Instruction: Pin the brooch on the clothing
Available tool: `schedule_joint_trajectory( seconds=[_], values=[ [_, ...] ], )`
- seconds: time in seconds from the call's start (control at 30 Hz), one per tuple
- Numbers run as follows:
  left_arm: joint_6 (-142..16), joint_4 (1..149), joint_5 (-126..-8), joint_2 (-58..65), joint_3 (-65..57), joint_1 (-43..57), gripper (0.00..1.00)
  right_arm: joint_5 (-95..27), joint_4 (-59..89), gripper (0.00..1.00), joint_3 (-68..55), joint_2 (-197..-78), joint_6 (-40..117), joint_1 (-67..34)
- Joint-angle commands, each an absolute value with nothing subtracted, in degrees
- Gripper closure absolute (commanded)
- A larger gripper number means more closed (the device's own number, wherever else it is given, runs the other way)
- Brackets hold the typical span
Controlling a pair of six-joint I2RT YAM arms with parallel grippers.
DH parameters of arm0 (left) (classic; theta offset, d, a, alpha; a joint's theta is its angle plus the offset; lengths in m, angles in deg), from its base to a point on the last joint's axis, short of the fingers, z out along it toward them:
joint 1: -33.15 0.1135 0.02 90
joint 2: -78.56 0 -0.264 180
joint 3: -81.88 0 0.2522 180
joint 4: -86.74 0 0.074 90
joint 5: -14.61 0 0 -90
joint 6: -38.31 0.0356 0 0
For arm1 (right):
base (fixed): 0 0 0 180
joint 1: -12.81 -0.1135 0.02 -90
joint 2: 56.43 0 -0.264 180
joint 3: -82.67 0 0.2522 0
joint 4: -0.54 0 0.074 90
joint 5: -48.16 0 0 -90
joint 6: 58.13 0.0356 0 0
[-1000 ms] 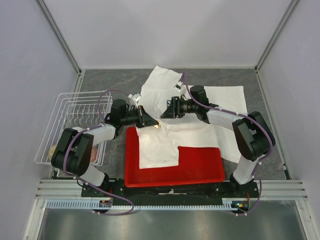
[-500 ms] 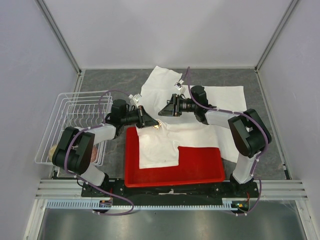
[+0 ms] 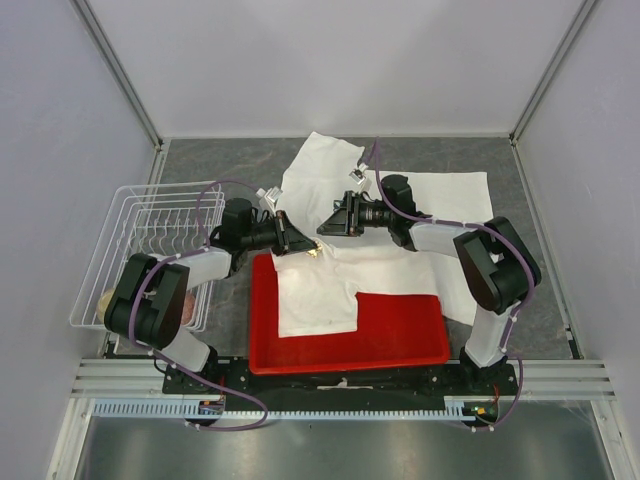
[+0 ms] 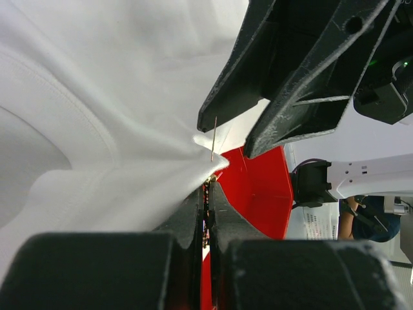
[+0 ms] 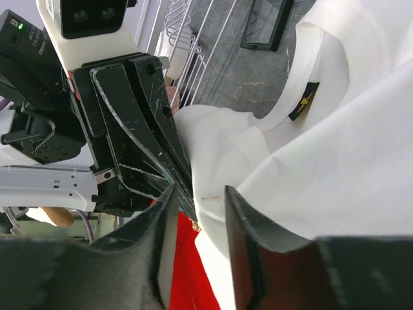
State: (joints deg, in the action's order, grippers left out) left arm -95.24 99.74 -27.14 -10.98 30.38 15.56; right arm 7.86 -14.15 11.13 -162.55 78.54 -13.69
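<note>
Above red tray (image 3: 400, 340): left claw (image 4: 207, 188) pinches brooch (image 3: 315, 252); right claw (image 5: 199, 197) half spread by shirt (image 3: 320, 300).

No wording is legible. A small black fabric tag (image 5: 304, 101) in the collar of the white short-sleeved T-shirt (image 5: 335, 168), toward 1 o'clock, carries an unreadable gold mark.

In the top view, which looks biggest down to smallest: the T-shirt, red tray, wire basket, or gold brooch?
1. T-shirt
2. red tray
3. wire basket, nearly as big as the tray
4. brooch, just a tiny speck
</note>
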Motion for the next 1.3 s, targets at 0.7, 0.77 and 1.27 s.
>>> schedule_joint_trajectory(
  seconds=[0.7,0.77,1.27],
  values=[
    [-95.81,97.24,-24.86,-11.00,28.39,16.97,0.71,6.51,-13.65,1.00,9.76,-161.99,74.06,-14.00],
    [-95.64,96.27,-24.16,-10.56,28.57,17.33,0.66,5.98,-13.21,1.00,9.58,-161.55,73.27,-14.08],
    [-93.70,92.84,-23.10,-9.59,29.89,18.12,0.68,4.31,-12.16,1.00,8.97,-159.70,70.72,-14.08]
  ],
)
